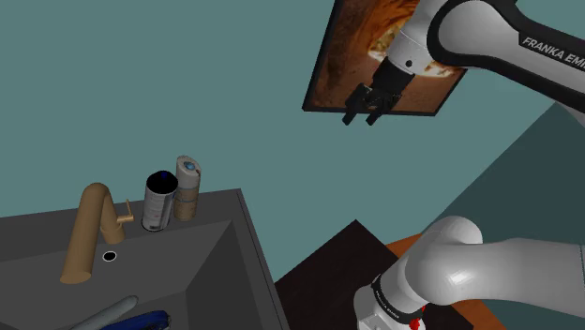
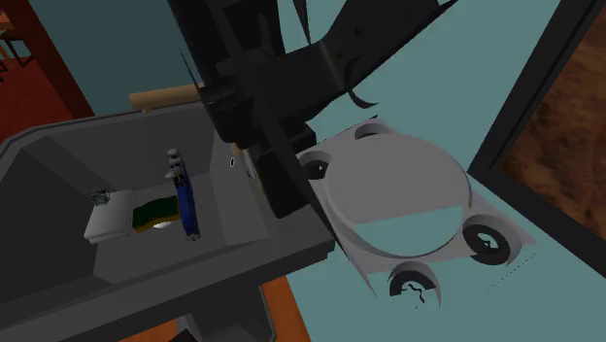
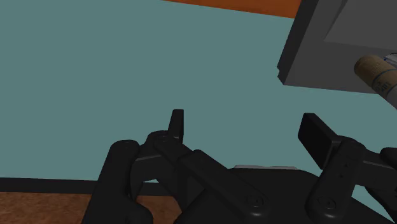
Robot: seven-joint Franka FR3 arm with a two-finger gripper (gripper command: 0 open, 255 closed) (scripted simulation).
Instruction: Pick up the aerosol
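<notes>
Nothing of the pick is done: the gripper (image 1: 362, 114) hangs high, jaws wide apart and empty, well apart from the counter (image 1: 33, 239). The aerosol (image 1: 187, 188), seemingly the tan capped can, stands upright at the counter's back edge near its corner, just beside a metallic can (image 1: 158, 202). Approach, descent and grasp are all left.

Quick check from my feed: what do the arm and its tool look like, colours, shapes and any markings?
The arm is glossy white, with rounded links and dark bands at the joints. White "FRANKA EMI" lettering runs along a black strip on the upper link, cut off by the picture's edge, and small red marks sit by the lower joint. The tool is all black, with two blocky fingers on hinged linkages.
</notes>
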